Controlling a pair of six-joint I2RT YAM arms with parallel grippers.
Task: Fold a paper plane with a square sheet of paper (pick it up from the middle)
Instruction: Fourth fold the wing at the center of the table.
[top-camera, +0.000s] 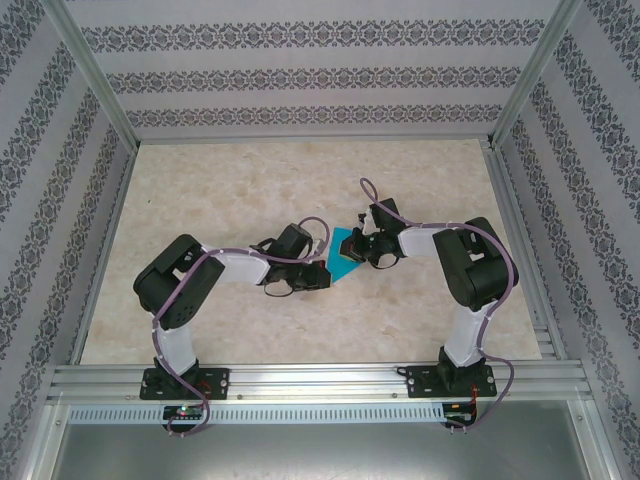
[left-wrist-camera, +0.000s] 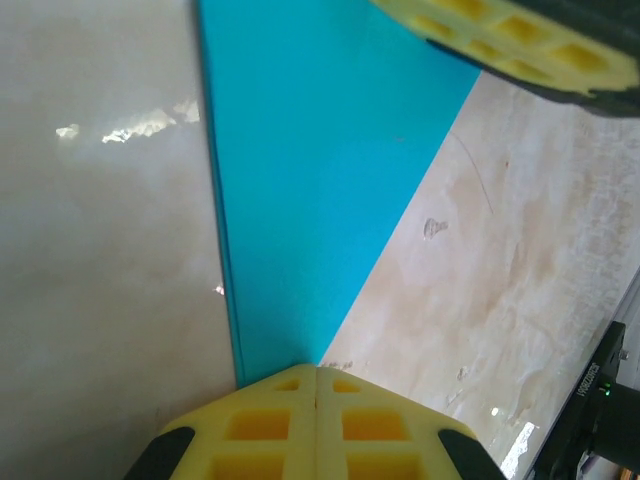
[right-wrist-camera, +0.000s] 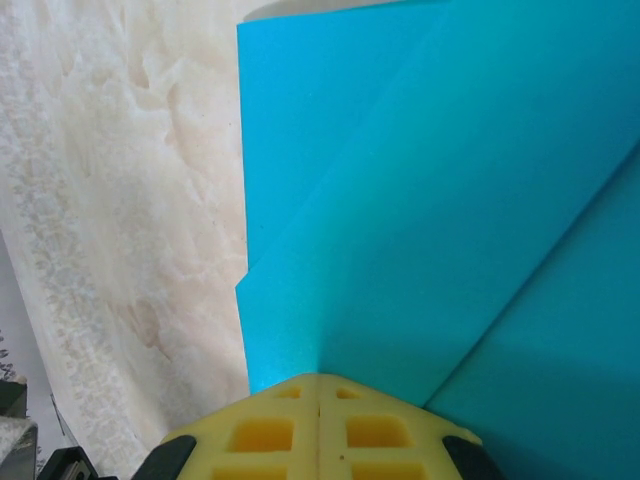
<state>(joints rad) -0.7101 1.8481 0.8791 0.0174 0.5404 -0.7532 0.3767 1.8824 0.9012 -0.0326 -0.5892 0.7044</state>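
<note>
The cyan-blue sheet of paper is folded into a pointed, layered wedge and spans the gap between my two grippers near the table's middle. My left gripper is shut on its narrow tip. In the left wrist view the paper widens away from the shut yellow jaws, and the right gripper's yellow fingers show at the top right. My right gripper is shut on the wide end. In the right wrist view, overlapping folded layers of the paper run out from its jaws.
The beige marbled tabletop lies all round the paper. Patterned walls and aluminium posts enclose three sides. An aluminium rail carrying both arm bases runs along the near edge.
</note>
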